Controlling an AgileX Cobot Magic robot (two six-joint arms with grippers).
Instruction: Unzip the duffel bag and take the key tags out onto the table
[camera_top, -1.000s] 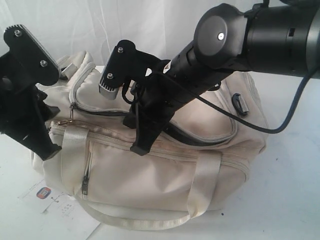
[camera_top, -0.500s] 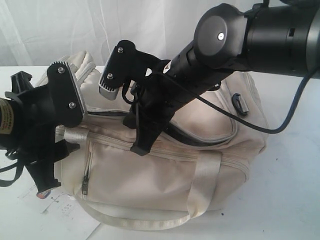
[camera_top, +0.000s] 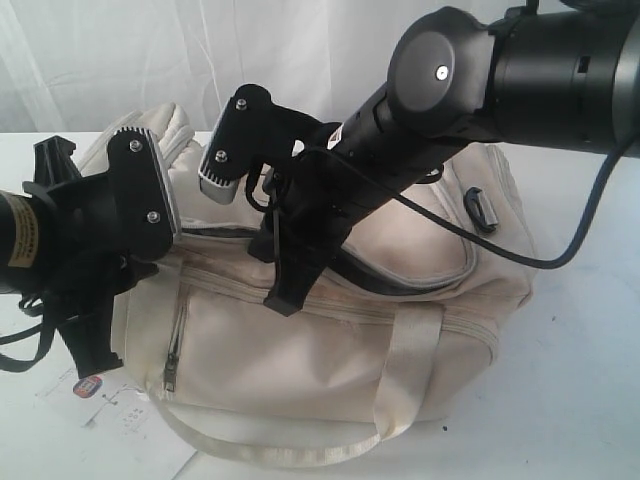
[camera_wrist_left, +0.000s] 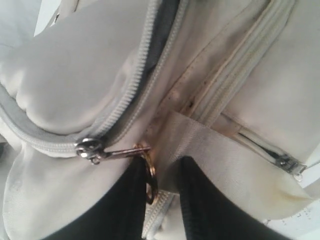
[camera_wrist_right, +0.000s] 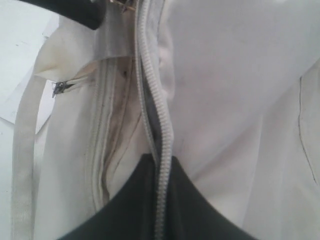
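The cream duffel bag (camera_top: 330, 350) lies on the white table (camera_top: 580, 400). Its curved top zipper is partly parted and shows dark lining. My left gripper (camera_wrist_left: 164, 162) is at the bag's left end, with a gap between its black fingers (camera_wrist_left: 125, 205). The slider (camera_wrist_left: 89, 149) sits just beyond the fingertips. Its brass ring pull (camera_wrist_left: 150, 175) hangs in the gap against one finger, not pinched. My right gripper (camera_wrist_right: 161, 160) reaches across from the right and is shut on the top zipper's edge (camera_wrist_right: 159, 125), mid-bag. The key tags are hidden.
A white paper hang-tag (camera_top: 110, 410) lies on the table by the bag's front left corner. The front pocket's zip pull (camera_top: 170, 375) hangs shut. A webbing handle (camera_top: 410, 360) loops down the front. The right arm (camera_top: 440, 90) crosses above the bag.
My left gripper has swung in from the far left to the bag's left end, bringing its fingers around the zipper's ring pull. The right gripper has kept its hold.
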